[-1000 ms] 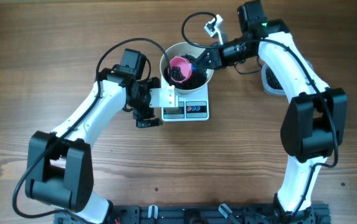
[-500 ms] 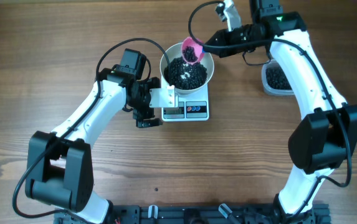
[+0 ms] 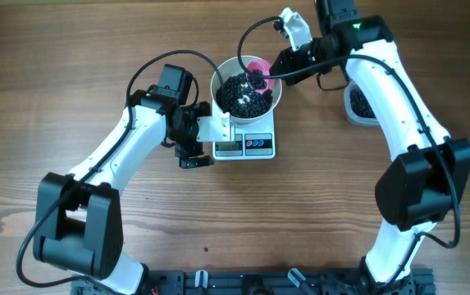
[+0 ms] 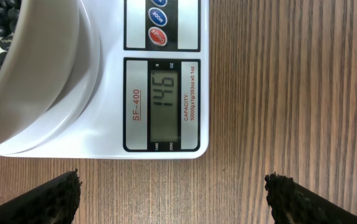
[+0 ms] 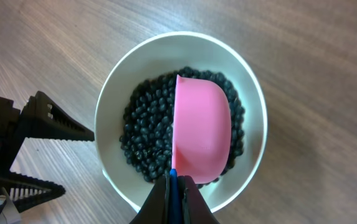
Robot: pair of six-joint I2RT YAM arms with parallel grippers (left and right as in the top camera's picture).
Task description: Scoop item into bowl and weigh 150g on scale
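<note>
The white bowl (image 3: 217,79) stands on the white scale (image 3: 263,147) and holds a heap of black beans (image 3: 241,92). My right gripper (image 3: 272,71) is shut on the blue handle of a pink scoop (image 3: 257,67), which hangs over the bowl's back right part. In the right wrist view the scoop (image 5: 203,130) shows its smooth outside above the beans (image 5: 142,137), inside the bowl (image 5: 105,109), with the gripper (image 5: 175,182) clamped on the handle. My left gripper (image 4: 172,193) is open at the scale (image 4: 166,25), whose display (image 4: 164,102) reads 146. The bowl (image 4: 35,81) fills the upper left.
A clear tub (image 3: 362,104) with more black beans stands at the right, behind my right arm. My left gripper (image 3: 195,135) sits close to the scale's left side. Cables loop over the table behind the bowl.
The scoop rose from the beans to the bowl's back rim, then moved right over the bowl's back right part. The bean heap looks fuller. My left arm has not moved.
</note>
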